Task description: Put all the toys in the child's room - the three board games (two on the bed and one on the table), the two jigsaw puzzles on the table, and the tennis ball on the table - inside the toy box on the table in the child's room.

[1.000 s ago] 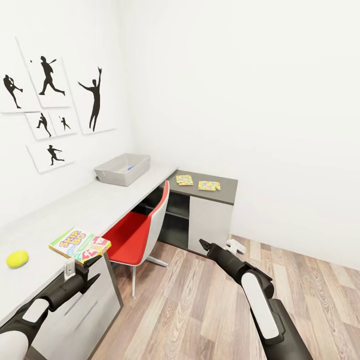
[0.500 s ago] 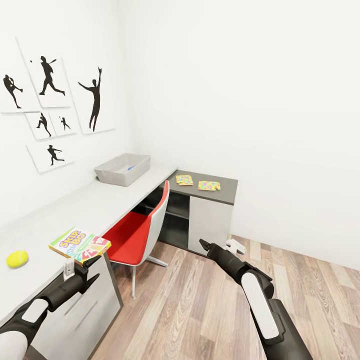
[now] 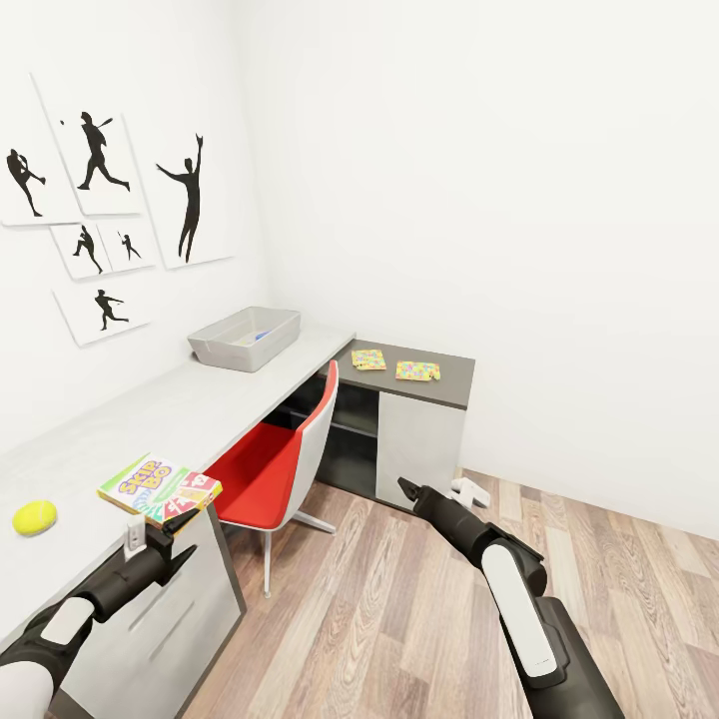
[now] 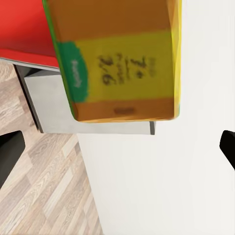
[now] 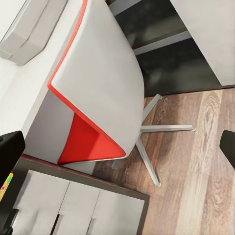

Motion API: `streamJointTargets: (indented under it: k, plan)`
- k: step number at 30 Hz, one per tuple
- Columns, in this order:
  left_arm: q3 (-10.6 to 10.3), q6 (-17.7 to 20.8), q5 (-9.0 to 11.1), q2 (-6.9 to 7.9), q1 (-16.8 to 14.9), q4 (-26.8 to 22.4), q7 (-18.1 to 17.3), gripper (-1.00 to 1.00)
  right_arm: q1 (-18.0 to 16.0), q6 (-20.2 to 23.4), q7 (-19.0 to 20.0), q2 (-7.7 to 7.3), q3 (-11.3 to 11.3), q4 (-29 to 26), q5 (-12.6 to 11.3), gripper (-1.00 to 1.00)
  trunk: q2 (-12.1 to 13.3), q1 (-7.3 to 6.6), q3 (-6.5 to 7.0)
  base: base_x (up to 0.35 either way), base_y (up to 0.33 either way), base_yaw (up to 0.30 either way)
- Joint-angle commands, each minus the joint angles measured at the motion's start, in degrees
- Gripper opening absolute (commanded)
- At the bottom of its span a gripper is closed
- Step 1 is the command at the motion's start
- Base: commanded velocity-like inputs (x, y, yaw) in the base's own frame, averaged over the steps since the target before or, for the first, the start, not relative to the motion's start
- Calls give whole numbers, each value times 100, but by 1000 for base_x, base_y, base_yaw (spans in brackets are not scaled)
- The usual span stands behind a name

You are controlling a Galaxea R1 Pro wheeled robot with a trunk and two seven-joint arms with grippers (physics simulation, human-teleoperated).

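**Operator:** White walls, plank floor, and the long table (image 3: 190, 409) running along the wall with the sports silhouettes. I take the game box (image 3: 160, 489) as my landmark: it lies at the table's near edge, one corner poking over the side. The ball (image 3: 34, 517) sits on the table near it, on the wall side. The toy box (image 3: 245, 338) stands well beyond it, at the table's far end, something blue inside. Further still, on the dark cabinet past the red chair (image 3: 275, 454), lie the two puzzles (image 3: 368, 359) and (image 3: 416, 370).

**Observer:** And your tools?

**Operator:** My left tool (image 3: 150, 534) hangs just below the game box's overhanging corner, fingers apart and holding nothing. In the left wrist view the box's narrow side lies ahead of the open fingers. My right tool (image 3: 404, 489) hovers over the floor, well away from the game box, with its fingers apart and empty too.

**Observer:** How will you take it?

**Operator:** I think the overhang is the gift here. I'd bring one finger above and one beneath that corner, push in deep so the thin box doesn't pivot, then close and lift it level before carrying it toward the toy box.

**Observer:** Anything changed from a second ago?

**Operator:** Barely. My left tool has crept slightly up toward the box; the toys haven't moved.
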Motion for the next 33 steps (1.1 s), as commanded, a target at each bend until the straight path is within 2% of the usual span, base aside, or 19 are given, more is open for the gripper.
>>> streamJointTargets:
  k: [1,11,20,33]
  plan:
    - [21,35,10,0,-4,4,-9,100,-4,15,-54,0,4,-10,-60,100,-4,0,-6,0,0,0]
    - [34,46,6,33,-7,4,-10,100,-4,15,-54,0,5,-8,-59,100,-4,0,-6,0,0,0]
    - [35,51,10,139,-6,4,6,100,-4,15,-54,0,5,-9,-62,100,-4,0,-6,0,0,0]
    - [76,51,10,166,-5,4,53,100,-4,15,-54,0,5,-8,-60,100,-4,0,-6,0,0,0]
